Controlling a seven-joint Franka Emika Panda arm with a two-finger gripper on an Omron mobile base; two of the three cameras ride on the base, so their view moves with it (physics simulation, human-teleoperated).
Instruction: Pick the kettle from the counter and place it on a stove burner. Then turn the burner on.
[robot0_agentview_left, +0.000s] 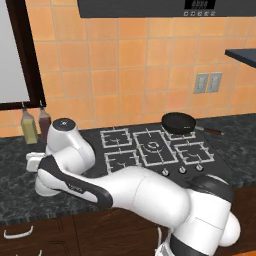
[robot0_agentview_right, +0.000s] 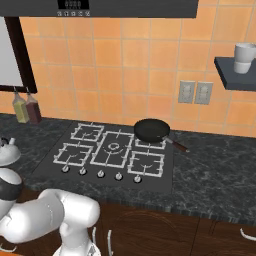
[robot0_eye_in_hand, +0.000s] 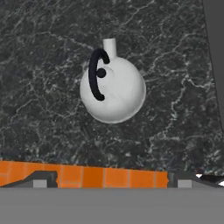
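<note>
Hand view: looking straight down on kettle (robot0_eye_in_hand: 113, 89), upright on bench (robot0_eye_in_hand: 48, 48), left of cooktop (robot0_agentview_left: 155, 150), nothing touching it. Pincer (robot0_eye_in_hand: 112, 180) spread wide, empty, poised above kettle. Not yet grasped; lift, burner placement, knob turn all remaining.

Kettle (robot0_eye_in_hand: 113, 89): small squat white-silver dome, black arched handle over the top with a black lid knob, short spout. Upright on the dark marbled table (robot0_eye_in_hand: 48, 48), left of the cooktop, well apart from it; its edge peeks in at the far left of the right base view. Stove burner (robot0_agentview_right: 74, 152): small square pale-grey wire grate, front-left on the cooktop, bare.
</note>
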